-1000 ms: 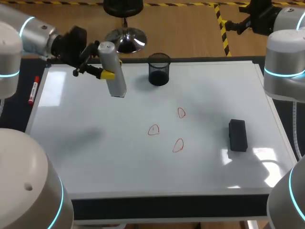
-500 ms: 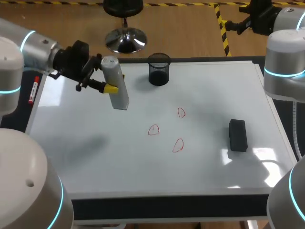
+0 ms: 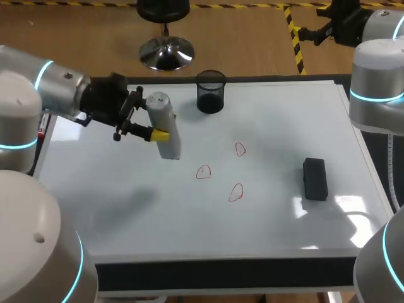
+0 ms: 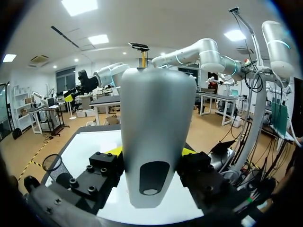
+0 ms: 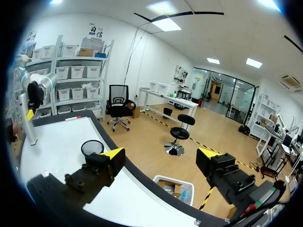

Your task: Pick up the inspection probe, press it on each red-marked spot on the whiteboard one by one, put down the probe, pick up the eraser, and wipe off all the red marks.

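Whiteboard (image 3: 126,221): covers most of the counter.
Probe (image 3: 165,129): grey, pinched between the left jaws over the board's far-left part. Long axis near upright, slightly tilted, tip pointing down.
Right jaws: spread, empty, beyond the far-right corner.
Eraser (image 3: 314,178): flat near the right edge, lengthwise far-to-near.
Mesh cup (image 3: 211,91): at the far edge.
Three red marks (image 3: 203,172): mid-board.

Your left arm (image 3: 57,95) comes in from the left edge of the head view. Your left gripper (image 3: 160,132) clamps the upright probe (image 3: 163,113) from both sides, left of centre. Your right arm (image 3: 377,76) stands in the upper right corner, and your right gripper (image 5: 161,156) has its fingers spread wide.
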Controlling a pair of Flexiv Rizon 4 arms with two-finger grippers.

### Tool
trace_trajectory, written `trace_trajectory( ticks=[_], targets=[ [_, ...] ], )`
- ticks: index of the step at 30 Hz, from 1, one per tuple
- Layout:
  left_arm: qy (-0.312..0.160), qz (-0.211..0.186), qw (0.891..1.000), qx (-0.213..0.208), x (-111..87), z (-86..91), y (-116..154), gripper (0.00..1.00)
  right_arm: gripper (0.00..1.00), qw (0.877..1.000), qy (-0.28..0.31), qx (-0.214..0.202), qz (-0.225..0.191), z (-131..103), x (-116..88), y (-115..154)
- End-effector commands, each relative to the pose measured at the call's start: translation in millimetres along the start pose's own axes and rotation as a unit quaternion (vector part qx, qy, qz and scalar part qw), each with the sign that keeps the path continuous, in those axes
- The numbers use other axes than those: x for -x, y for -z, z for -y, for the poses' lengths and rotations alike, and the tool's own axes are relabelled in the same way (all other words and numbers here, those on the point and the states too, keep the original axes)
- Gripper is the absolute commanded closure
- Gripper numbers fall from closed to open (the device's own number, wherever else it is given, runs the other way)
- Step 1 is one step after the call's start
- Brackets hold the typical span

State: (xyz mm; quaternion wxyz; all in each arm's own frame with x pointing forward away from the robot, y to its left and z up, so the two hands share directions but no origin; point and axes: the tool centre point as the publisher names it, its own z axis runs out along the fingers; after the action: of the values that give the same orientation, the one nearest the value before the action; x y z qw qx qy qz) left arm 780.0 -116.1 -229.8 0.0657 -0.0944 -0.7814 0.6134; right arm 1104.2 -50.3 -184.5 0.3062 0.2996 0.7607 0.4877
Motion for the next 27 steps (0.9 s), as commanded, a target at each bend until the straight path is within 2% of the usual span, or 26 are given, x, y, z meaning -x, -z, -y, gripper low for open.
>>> trace_trajectory(
  ticks=[1, 7, 14, 27],
  targets=[
    [0.001, -0.002, 1.0, 0.002, -0.4, -1.5, -14.7, 1.0, 0.0, 1.0, 0.0, 0.0, 0.0, 0.0, 0.0, 0.0],
    [0.002, -0.023, 1.0, 0.006, 3.0, -8.6, -34.4, 1.0, 0.0, 1.0, 0.0, 0.0, 0.0, 0.0, 0.0, 0.0],
    [0.001, -0.034, 0.999, -0.011, 6.8, -14.0, -50.9, 1.0, 0.0, 1.0, 0.0, 0.0, 0.0, 0.0, 0.0, 0.0],
    [-0.004, -0.043, 0.999, -0.001, 11.2, -32.9, -74.6, 1.0, 0.0, 1.0, 0.0, 0.0, 0.0, 0.0, 0.0, 0.0]
  ],
)
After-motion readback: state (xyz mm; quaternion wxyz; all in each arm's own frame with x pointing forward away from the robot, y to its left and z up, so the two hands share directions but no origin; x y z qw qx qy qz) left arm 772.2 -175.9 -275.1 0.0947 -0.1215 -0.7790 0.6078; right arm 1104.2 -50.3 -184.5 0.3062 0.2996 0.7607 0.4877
